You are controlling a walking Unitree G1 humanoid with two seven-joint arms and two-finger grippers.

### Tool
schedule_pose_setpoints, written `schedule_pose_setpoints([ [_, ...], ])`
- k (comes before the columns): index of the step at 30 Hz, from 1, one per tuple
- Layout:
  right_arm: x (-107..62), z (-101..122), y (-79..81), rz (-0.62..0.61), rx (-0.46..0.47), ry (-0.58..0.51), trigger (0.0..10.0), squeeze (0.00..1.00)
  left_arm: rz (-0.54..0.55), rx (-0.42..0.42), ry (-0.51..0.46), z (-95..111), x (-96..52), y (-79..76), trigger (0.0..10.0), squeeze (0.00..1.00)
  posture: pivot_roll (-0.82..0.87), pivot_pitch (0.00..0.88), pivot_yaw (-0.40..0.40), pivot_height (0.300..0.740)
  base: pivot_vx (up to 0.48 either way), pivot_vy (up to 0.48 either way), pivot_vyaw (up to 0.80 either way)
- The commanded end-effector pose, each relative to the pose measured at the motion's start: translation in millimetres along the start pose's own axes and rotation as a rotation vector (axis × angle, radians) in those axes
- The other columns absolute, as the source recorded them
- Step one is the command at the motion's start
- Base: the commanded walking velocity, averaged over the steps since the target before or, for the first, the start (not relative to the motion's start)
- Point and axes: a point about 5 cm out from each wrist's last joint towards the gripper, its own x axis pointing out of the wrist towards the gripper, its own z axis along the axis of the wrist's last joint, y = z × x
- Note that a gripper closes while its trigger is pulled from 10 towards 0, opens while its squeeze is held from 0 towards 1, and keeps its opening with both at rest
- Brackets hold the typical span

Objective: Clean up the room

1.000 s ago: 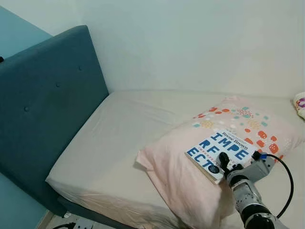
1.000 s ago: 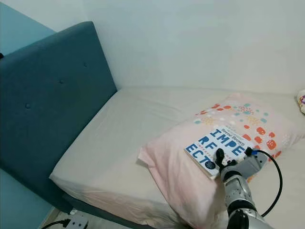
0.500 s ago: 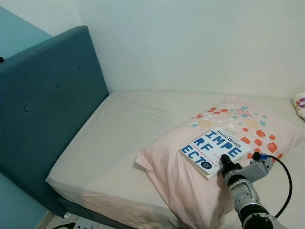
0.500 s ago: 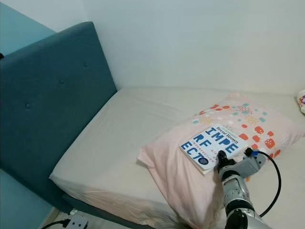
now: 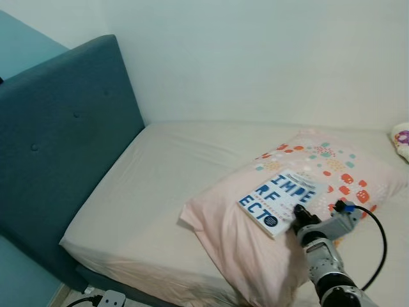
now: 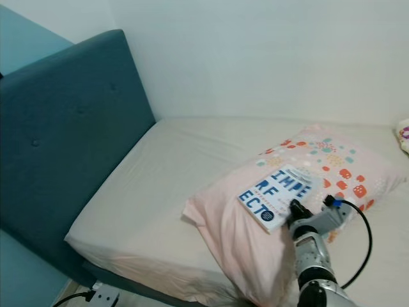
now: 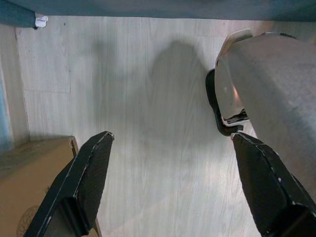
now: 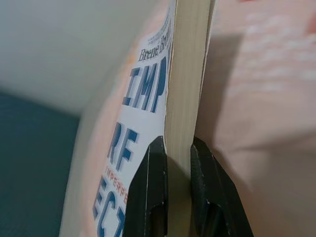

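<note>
A white paperback book [image 5: 276, 197] with big blue letters lies on a pink pillow [image 5: 223, 230] with coloured dots, on the right part of the bed. My right gripper [image 5: 299, 213] is at the book's near right edge. In the right wrist view its two black fingers [image 8: 154, 192] are shut on the page block of the book [image 8: 185, 74], one on the cover side and one under it. My left gripper [image 7: 172, 137] hangs open over a pale wooden floor with nothing between its fingers.
A teal padded headboard [image 5: 64, 147] stands on the left of the beige mattress [image 5: 160, 173], with a white wall behind. Part of my left arm shows above the floor by the bed corner. A cardboard box [image 7: 29, 182] sits beside the left gripper.
The book has slid a little to the left on the pillow and turned slightly, with the right gripper staying at its near edge. The left arm hangs as before.
</note>
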Motion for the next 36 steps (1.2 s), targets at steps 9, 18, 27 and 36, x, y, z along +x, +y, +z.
schedule_pose_setpoints([
  [9,-10.1,-43.2,66.5,0.595,-0.043,0.18,10.0,0.0,-0.014,0.011,-0.016,19.1,6.5,-10.2,10.0,0.0,-0.2,0.0,0.1,0.641,0.0,0.0,0.0],
  [18,-22.0,-70.8,81.4,0.744,-0.146,0.341,10.0,0.0,-0.014,0.017,-0.037,31.4,8.4,-9.3,10.0,0.0,-0.22,0.0,0.125,0.641,0.0,0.0,0.0],
  [27,-33.0,-94.4,63.9,0.673,-0.331,0.521,10.0,0.0,-0.003,0.012,-0.037,33.6,8.2,-5.8,10.0,0.0,-0.24,0.0,0.131,0.641,0.0,0.0,0.0],
  [36,-53.7,-124.8,37.5,0.557,-0.446,0.733,10.0,0.0,0.055,-0.085,-0.056,36.8,7.6,1.7,10.0,0.0,-0.24,0.0,0.125,0.66,0.0,0.0,0.0],
])
